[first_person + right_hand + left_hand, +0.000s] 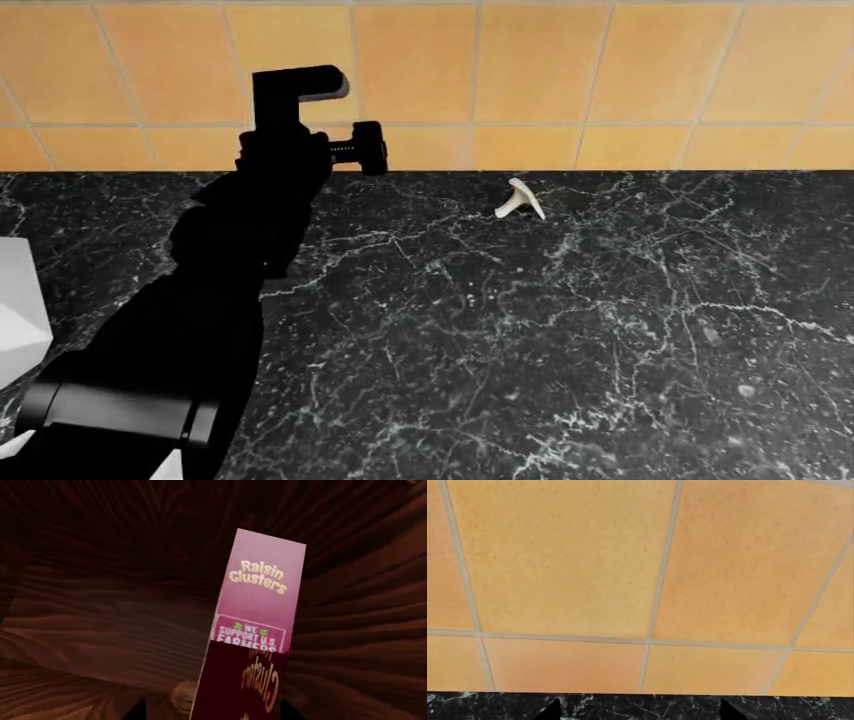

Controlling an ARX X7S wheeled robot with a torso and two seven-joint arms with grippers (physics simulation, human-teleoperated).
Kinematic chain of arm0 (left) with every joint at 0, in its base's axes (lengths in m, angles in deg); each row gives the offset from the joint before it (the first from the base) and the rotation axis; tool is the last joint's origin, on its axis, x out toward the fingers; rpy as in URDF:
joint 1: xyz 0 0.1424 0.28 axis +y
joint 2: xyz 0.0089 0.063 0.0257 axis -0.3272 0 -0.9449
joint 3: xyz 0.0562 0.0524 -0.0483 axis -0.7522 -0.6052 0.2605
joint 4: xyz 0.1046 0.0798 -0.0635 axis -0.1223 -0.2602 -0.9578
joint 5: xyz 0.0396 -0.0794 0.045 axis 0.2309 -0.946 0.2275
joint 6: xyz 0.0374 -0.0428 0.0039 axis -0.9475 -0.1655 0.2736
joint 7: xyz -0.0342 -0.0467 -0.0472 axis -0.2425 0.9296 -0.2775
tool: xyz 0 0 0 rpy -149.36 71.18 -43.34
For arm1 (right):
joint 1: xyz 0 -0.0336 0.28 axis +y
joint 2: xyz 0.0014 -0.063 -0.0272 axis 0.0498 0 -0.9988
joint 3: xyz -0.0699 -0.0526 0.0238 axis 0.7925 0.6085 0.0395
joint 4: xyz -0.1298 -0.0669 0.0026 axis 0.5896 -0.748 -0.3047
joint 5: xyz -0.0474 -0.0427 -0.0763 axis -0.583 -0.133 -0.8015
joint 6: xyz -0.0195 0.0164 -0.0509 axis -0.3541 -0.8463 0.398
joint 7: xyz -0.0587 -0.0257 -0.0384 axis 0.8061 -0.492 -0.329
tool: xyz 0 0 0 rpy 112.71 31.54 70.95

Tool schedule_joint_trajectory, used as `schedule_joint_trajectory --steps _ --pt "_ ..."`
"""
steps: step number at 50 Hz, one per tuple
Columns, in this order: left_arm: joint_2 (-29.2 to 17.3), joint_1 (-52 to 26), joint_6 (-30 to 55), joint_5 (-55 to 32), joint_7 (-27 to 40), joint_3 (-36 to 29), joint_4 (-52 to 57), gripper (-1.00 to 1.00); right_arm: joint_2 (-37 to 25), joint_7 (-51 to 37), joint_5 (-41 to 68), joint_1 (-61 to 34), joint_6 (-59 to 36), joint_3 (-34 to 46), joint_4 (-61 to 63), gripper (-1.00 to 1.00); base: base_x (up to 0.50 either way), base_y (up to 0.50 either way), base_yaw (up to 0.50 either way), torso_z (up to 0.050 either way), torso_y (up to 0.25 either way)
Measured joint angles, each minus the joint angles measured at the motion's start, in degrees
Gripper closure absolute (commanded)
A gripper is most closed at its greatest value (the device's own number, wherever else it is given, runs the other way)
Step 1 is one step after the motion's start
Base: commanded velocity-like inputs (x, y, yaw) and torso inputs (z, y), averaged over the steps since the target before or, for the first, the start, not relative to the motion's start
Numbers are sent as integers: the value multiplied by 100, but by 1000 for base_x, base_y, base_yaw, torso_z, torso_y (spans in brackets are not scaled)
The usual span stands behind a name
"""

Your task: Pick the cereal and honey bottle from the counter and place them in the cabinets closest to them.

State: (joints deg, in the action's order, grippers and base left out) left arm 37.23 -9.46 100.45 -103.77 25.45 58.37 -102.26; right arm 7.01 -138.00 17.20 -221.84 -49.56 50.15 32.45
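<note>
Our left end effector (637,711) shows only as two dark fingertips (552,711) at the edge of its wrist view, set well apart with nothing between them, so we read it as released. They hang over the far edge of the worktop (640,706), facing the orange tiled wall (567,570). From the head view, our left arm (227,290) reaches up the left side of the worktop (561,330) toward that wall (534,70), its dark end parts standing against the tiles.

Our right end effector (210,712) appears only in its wrist view, as two faint dark tips at the frame's edge on either side of the cereal (260,600). We cannot tell whether it is clenched on the box or free of it. The cereal stands tilted inside a dark brown wooden space (87,605), its pink narrow side toward the camera with "Raisin Clusters" printed on it. The lower part of the box looks darker and carries mirrored lettering. A small pale rounded shape (181,696) sits just beside the box's base; we cannot tell what it is.

On the worktop in the head view, a small white curved object (519,199) lies near the far edge, right of the left arm and well apart from it. A pale grey block (20,300) shows at the left edge.
</note>
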Motion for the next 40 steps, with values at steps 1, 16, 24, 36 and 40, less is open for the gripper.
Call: schedule_joint_trajectory --steps 1,16,24,36,40 --pt "0 0 -1 1 0 0 0 -100 -7 -17 25 3 -19 -29 56 -100 0 0 0 0 0" --pt "0 -2 -15 4 4 3 0 -100 -107 -489 7 30 -436 -797 1201 -100 0 0 0 0 0" --pt "0 -3 -23 1 5 4 0 -100 -86 -686 -74 62 -723 -1201 1617 -100 0 0 0 0 0" --pt "-1 -112 -76 -107 1 15 -1 -100 -102 -892 -45 123 -1049 -1634 1949 -100 0 0 0 0 0" --pt "-2 -237 -130 -324 -49 -142 0 -100 -135 -976 30 178 -1110 -1760 2072 -100 0 0 0 0 0"
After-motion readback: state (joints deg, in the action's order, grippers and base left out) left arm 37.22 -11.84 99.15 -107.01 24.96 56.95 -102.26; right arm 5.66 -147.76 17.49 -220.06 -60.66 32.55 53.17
